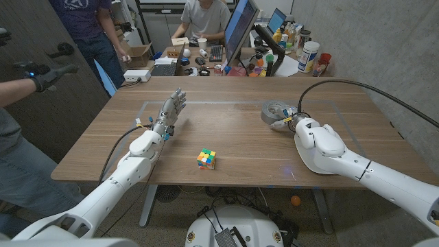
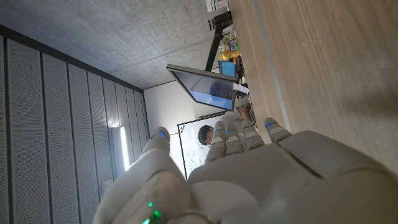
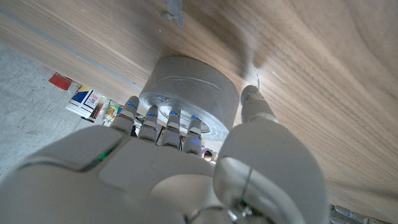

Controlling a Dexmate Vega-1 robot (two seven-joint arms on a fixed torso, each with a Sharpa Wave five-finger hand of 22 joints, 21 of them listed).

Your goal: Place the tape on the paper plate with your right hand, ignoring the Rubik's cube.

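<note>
A grey roll of tape (image 1: 276, 110) lies flat on the wooden table (image 1: 226, 123) at the far right. My right hand (image 1: 310, 135) is just to the right of it, fingers pointing at the roll. In the right wrist view the fingers (image 3: 158, 118) reach the near rim of the tape (image 3: 186, 87) and the thumb (image 3: 252, 102) lies along its side; the tape sits on the table, and no firm hold shows. A Rubik's cube (image 1: 206, 159) sits near the front edge at the middle. My left hand (image 1: 171, 111) stands at the left with its fingers stretched out, holding nothing.
A cluttered desk with monitors (image 1: 240, 27), bottles and a keyboard stands behind the table's far edge, with people at it. A person's gloved hand (image 1: 42, 75) reaches in at the left. A black cable (image 1: 343, 84) arcs over the right side.
</note>
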